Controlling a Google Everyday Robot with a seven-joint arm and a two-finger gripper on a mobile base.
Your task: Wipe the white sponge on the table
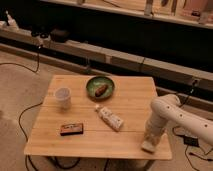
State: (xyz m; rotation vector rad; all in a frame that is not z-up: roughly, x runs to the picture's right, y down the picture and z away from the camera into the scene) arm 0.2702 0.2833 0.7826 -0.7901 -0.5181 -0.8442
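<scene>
The robot's white arm [172, 116] comes in from the right edge of the view, where the rest of it and the base are cut off. It bends down to the near right corner of the table [85, 142]. The gripper [151, 141] is at the lower end of the arm, low over that corner, and it is closed on a thing. Held in it is the white sponge [149, 146], a pale pad low over the wood close to the table's near edge and right edge; the arm hides part of it, so its full outline is hard to make out.

Away from the gripper, to its left, the table carries four other things, one of each. Nearest is a white tube [110, 118], lying slantwise toward the middle of the table. Farther left, near the front edge, lies a small dark flat box [71, 129]; its label is unreadable. Beyond the tube, toward the far edge, stands a green plate [100, 86] with one brown oblong piece of food [101, 90] on it. At the far left stands one white cup [62, 96], upright.

Dark cables [25, 117] trail on the floor left of the table, partly hidden under it.
</scene>
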